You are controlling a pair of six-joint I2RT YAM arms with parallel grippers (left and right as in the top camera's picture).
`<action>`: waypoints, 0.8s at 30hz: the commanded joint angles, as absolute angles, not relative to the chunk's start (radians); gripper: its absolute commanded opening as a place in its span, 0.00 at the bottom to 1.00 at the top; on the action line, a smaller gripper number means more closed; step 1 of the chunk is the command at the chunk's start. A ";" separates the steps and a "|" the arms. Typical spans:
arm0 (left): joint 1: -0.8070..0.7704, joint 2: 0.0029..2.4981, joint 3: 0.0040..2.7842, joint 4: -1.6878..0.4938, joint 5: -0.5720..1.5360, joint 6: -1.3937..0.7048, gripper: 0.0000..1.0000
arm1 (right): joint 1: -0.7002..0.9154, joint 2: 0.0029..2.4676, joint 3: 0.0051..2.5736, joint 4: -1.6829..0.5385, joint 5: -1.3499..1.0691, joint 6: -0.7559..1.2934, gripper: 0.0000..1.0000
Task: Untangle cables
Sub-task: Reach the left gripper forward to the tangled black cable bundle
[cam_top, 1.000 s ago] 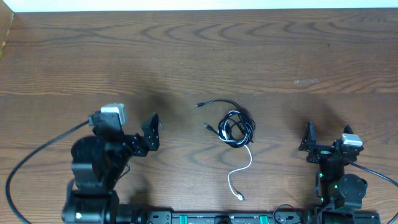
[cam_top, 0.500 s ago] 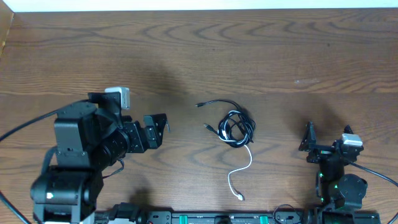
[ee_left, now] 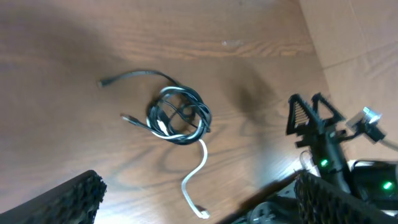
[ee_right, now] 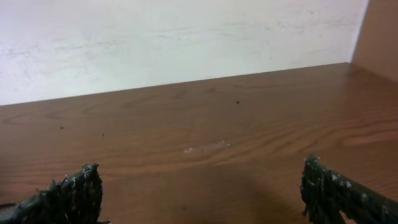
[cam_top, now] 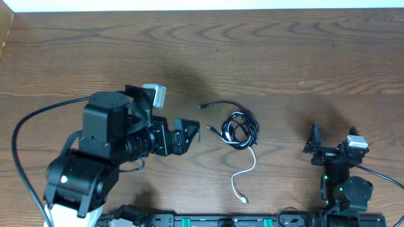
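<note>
The cables (cam_top: 238,129) lie in a small tangled knot at mid-table: black loops wound with a white cable (cam_top: 245,173) whose tail runs toward the front edge. One black end (cam_top: 218,104) trails to the upper left. The knot also shows in the left wrist view (ee_left: 177,116), with the white tail (ee_left: 196,180) below it. My left gripper (cam_top: 187,135) is open and empty, just left of the knot. My right gripper (cam_top: 312,140) is open and empty, parked at the front right, well right of the cables. The right wrist view shows only bare table and the white wall behind it.
The wooden table (cam_top: 284,57) spreads wide behind the cables. A white wall edge (cam_top: 202,5) runs along the far side. The right arm's base (cam_top: 344,183) stands at the front right and also shows in the left wrist view (ee_left: 329,149).
My left arm has swung right and up, bringing its open gripper from the front left up close to the cable knot. The right arm and the cables have not moved.
</note>
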State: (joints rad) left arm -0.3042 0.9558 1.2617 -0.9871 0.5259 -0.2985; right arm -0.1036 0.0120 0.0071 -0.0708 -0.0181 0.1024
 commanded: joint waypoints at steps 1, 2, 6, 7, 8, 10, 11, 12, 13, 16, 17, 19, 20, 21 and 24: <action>-0.330 0.996 1.280 -0.981 0.543 -0.455 0.98 | -0.112 0.006 0.006 -0.075 -0.013 0.096 0.99; -0.336 1.013 1.280 -0.971 0.543 -0.467 0.98 | -0.112 0.006 0.006 -0.075 -0.013 0.096 0.99; -0.356 1.081 1.280 -0.944 0.542 -0.590 0.98 | -0.112 0.006 0.006 -0.075 -0.013 0.096 0.99; -0.363 1.102 1.280 -0.936 0.542 -0.628 0.98 | -0.112 0.006 0.006 -0.075 -0.013 0.096 0.99; -0.371 1.125 1.280 -0.928 0.542 -0.662 0.98 | -0.112 0.006 0.006 -0.075 -0.013 0.096 0.99; -0.387 1.171 1.280 -0.913 0.542 -0.699 0.98 | -0.112 0.006 0.006 -0.075 -0.013 0.096 0.99; -0.397 1.196 1.280 -0.907 0.542 -0.708 0.98 | -0.112 0.006 0.006 -0.075 -0.013 0.096 0.99; -0.406 1.219 1.280 -0.902 0.542 -0.718 0.98 | -0.112 0.006 0.006 -0.075 -0.013 0.096 0.99; -0.416 1.245 1.280 -0.896 0.543 -0.724 0.98 | -0.112 0.006 0.006 -0.075 -0.013 0.096 0.99; -0.450 1.317 1.280 -0.880 0.542 -0.765 0.99 | -0.112 0.006 0.006 -0.075 -0.013 0.096 0.99; -0.461 1.343 1.280 -0.875 0.542 -0.781 0.99 | -0.112 0.006 0.006 -0.075 -0.013 0.096 0.99; -0.487 1.397 1.280 -0.846 0.542 -0.792 0.97 | -0.112 0.006 0.006 -0.075 -0.013 0.096 0.99; -0.497 1.419 1.280 -0.829 0.542 -0.804 0.96 | -0.112 0.006 0.006 -0.075 -0.013 0.096 0.99; -0.506 1.437 1.280 -0.815 0.542 -0.824 0.95 | -0.112 0.006 0.006 -0.075 -0.013 0.096 0.99; -0.535 1.492 1.280 -0.761 0.542 -0.892 0.95 | -0.112 0.006 0.006 -0.075 -0.013 0.096 0.99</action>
